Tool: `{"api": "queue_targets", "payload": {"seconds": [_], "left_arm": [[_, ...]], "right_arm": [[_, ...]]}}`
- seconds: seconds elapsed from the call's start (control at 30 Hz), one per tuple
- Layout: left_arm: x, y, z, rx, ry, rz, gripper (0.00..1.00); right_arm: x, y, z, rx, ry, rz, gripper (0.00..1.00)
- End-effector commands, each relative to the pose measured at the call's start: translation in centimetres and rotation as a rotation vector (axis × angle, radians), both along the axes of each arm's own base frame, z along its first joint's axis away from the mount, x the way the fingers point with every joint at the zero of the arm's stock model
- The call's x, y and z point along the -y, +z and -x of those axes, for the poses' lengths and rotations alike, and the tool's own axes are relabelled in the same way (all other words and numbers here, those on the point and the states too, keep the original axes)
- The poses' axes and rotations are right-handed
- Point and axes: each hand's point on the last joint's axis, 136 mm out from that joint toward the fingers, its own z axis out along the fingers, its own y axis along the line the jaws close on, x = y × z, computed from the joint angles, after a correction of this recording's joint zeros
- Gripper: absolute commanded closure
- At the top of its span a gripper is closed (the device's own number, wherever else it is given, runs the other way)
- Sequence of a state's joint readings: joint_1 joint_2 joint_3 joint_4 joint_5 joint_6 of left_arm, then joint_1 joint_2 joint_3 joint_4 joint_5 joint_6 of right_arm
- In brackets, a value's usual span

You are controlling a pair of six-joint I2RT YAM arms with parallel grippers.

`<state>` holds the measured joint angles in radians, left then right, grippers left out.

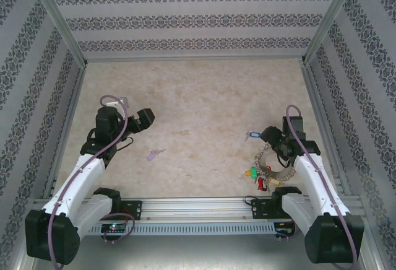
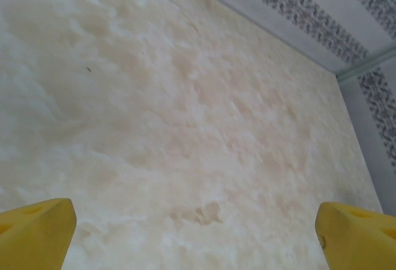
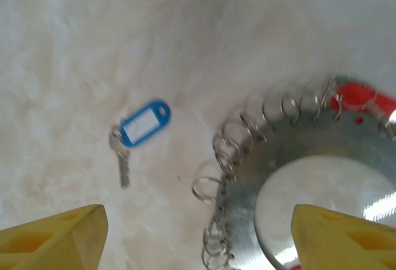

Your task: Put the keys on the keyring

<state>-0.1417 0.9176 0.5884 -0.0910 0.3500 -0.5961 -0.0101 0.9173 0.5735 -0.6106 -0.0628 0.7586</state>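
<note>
Two keys lie loose off the keyring (image 3: pixel 272 158), which rests flat on the table (image 1: pixel 204 90) right under the right wrist, its grey plate, wide centre hole and fringe of small loops (image 3: pixel 247 121) plain in the right wrist view

The blue key (image 3: pixel 143 123) lies just off the ring's loop-fringed rim, apart from it and touching no loop. The lilac key (image 1: pixel 153 155) lies well apart to the ring's left. A red key (image 3: pixel 359 96) sits at the ring's rim and a green key (image 1: pixel 248 172) at its near-left edge; at this size I cannot tell whether either is threaded on a loop or only lies against it

Above the ring hangs the right gripper (image 3: pixel 198 239), jaws wide apart and holding nothing: one yellow finger over the plate, the other out on the side where the blue key lies. Far to the ring's left, beyond the lilac key, the left gripper (image 2: pixel 198 239) hovers over bare table, also spread wide and empty

By my reading the step in hand is fetching the blue key, the loose one nearest the ring. The next move would call for shifting the right gripper off the ring until the blue head sits between its fingers, dropping low, and closing on the plastic head so the key's small ring stays free for threading. A flat, tiny key may well slide away from the pinch, and the loops just beside it could snag a finger
</note>
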Motion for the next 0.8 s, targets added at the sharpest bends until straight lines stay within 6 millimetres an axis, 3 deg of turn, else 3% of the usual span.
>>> {"api": "queue_targets", "payload": {"seconds": [0.0,0.23,0.47,0.77], "left_arm": [[1.6,-0.3,0.7,-0.033,-0.051,0.020,0.00],[2.0,-0.1,0.2,-0.031,-0.053,-0.017,0.00],[2.0,-0.5,0.6,-0.044,-0.058,-0.025,0.00],[2.1,0.0,0.6,-0.037,-0.072,-0.044,0.01]], "right_arm": [[-1.7,-1.7,1.1,-0.097,0.032,-0.072,0.23],[-2.0,-3.7,2.0,-0.176,0.050,-0.009,0.22],[-3.5,-5.1,2.5,-0.226,0.103,-0.021,0.22],[-7.7,-5.9,2.8,-0.236,0.169,-0.035,0.23]]}}
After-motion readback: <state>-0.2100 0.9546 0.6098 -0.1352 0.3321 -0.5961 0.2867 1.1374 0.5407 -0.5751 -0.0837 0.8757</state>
